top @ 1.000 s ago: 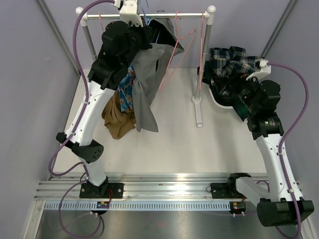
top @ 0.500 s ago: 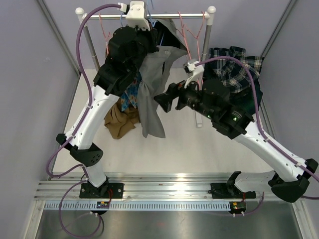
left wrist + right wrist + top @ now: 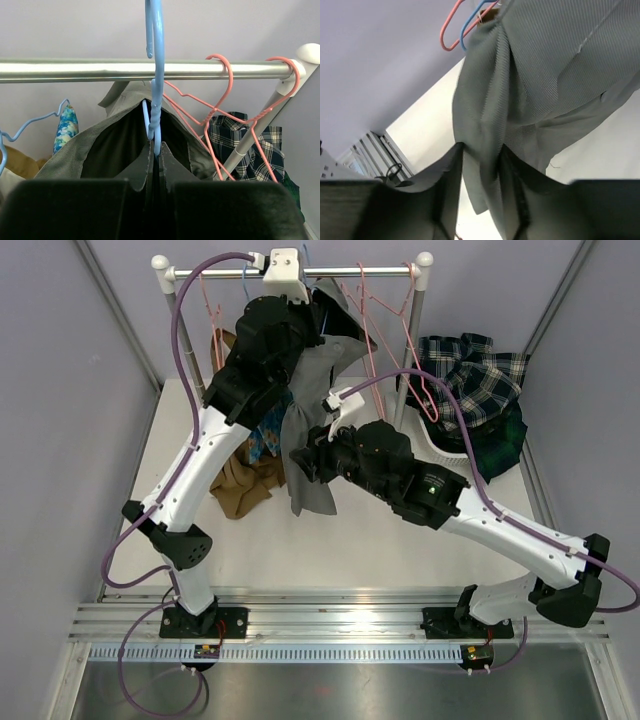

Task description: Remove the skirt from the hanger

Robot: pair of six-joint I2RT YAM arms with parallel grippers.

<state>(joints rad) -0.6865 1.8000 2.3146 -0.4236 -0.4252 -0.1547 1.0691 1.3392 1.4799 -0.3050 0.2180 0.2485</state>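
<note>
The grey skirt [image 3: 312, 425] hangs from a blue hanger [image 3: 158, 75] just in front of the steel rail [image 3: 75, 69]. My left gripper [image 3: 156, 148] is shut on the hanger's neck, just under its hook, with the skirt's waist [image 3: 75, 150] draped below. In the top view that gripper [image 3: 300, 298] sits high beside the rail. My right gripper [image 3: 300, 462] is at the skirt's lower half. In the right wrist view a fold of the grey skirt [image 3: 545, 75] lies between the right gripper's fingers, with a gap left beside the left finger.
Empty pink hangers [image 3: 390, 310] hang on the rail's right end. A plaid garment [image 3: 475, 370] lies in a white basket at the right. A brown garment [image 3: 235, 485] and a floral one [image 3: 262, 430] hang left of the skirt. The rack post [image 3: 410, 350] stands behind my right arm.
My right arm has swung from the basket leftward to the skirt, and its jaws are closing around a fold. The left gripper has kept its hold on the hanger, shifting slightly.
</note>
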